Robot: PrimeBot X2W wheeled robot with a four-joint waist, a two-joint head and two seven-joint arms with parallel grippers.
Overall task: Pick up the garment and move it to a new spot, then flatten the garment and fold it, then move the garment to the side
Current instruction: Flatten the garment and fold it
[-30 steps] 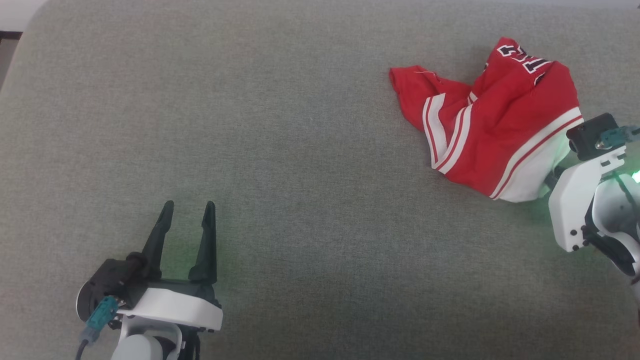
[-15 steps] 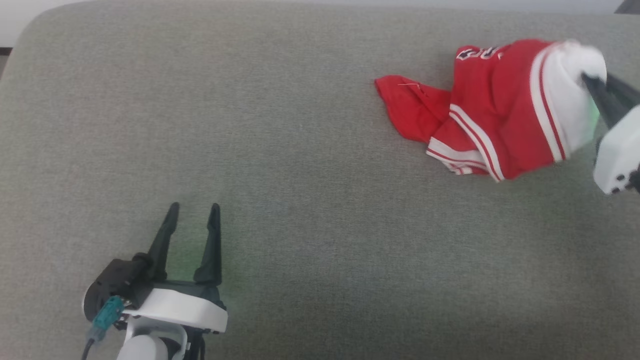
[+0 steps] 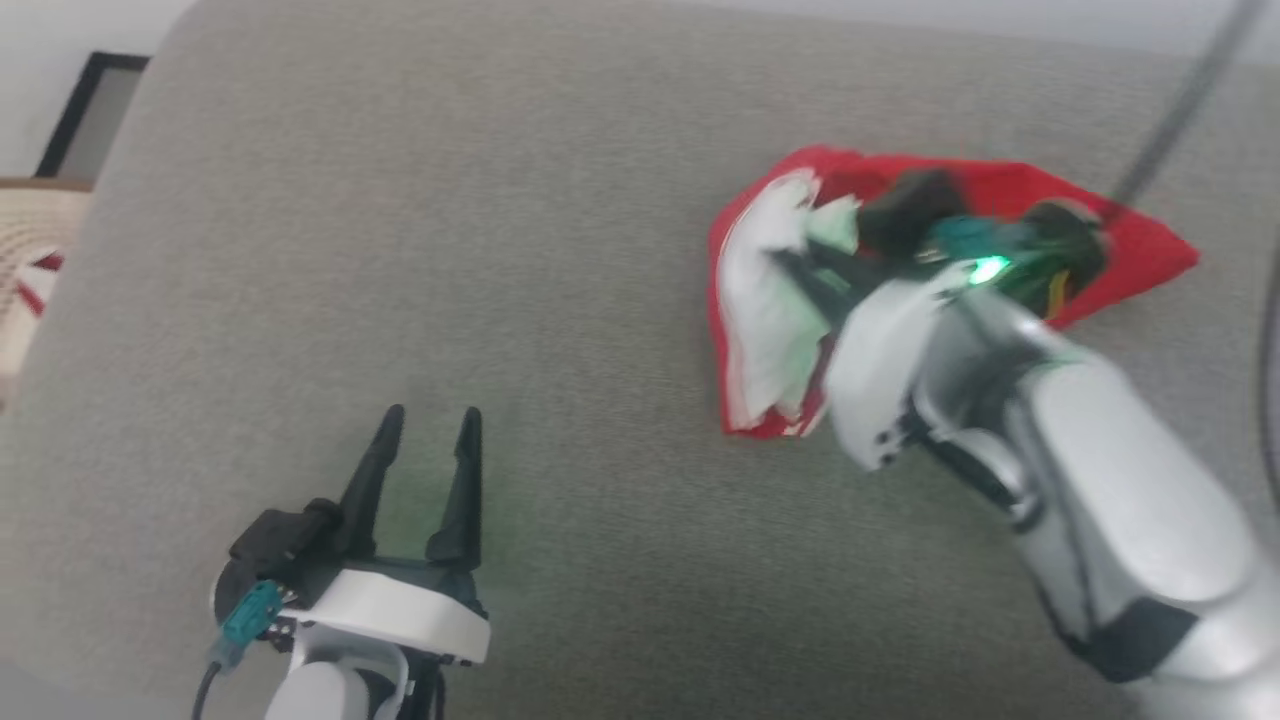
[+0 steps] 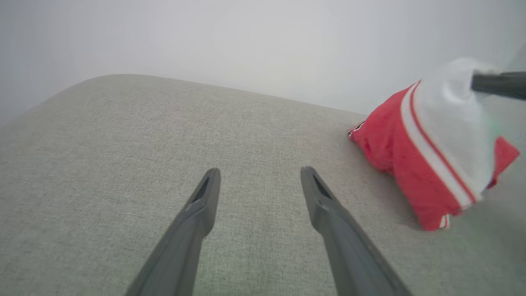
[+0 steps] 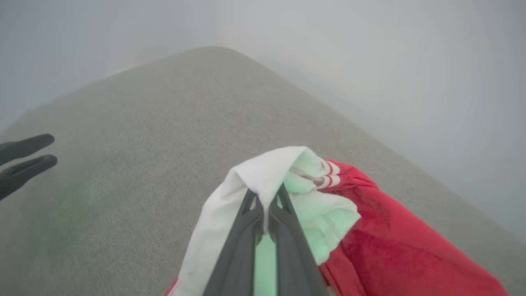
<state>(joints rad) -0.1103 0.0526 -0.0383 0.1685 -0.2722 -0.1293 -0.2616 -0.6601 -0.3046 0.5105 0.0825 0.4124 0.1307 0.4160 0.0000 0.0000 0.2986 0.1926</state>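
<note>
At the far left edge, off the grey pad (image 3: 600, 180): a dark frame (image 3: 95, 105) and a pale striped thing (image 3: 30, 230), neither matters here

Lower left: left gripper (image 3: 432, 415) sits idle low over the pad, jaws spread wide, nothing between them

Right of centre: garment (image 3: 765, 320) is bunched on the far right part of the pad, well apart from the left gripper. Right gripper (image 5: 266, 192) is pinched tight on a fold of the wide white bottom part. In the left wrist view that white part is pulled up and the red body hangs below it, with the lowest edge seemingly touching the pad

Upper right: dark cable (image 3: 1185, 95) crosses the corner

Step as I read it: pick-up and carry to the new spot. To do it well:
- the pinch is on a thin fold only, so move smoothly or it may slide out
- raise until the red hem clears the pad before going sideways, else it drags and twists
- aim for the open middle, within reach of both arms
- lay it down trailing so it spreads instead of piling
- left gripper is free to take a second corner for flattening

Writing: nothing legible. A dark-and-white scrap of print shows at the garment's left fold in the left wrist view, too small and creased to read, and the head view is motion-blurred
</note>
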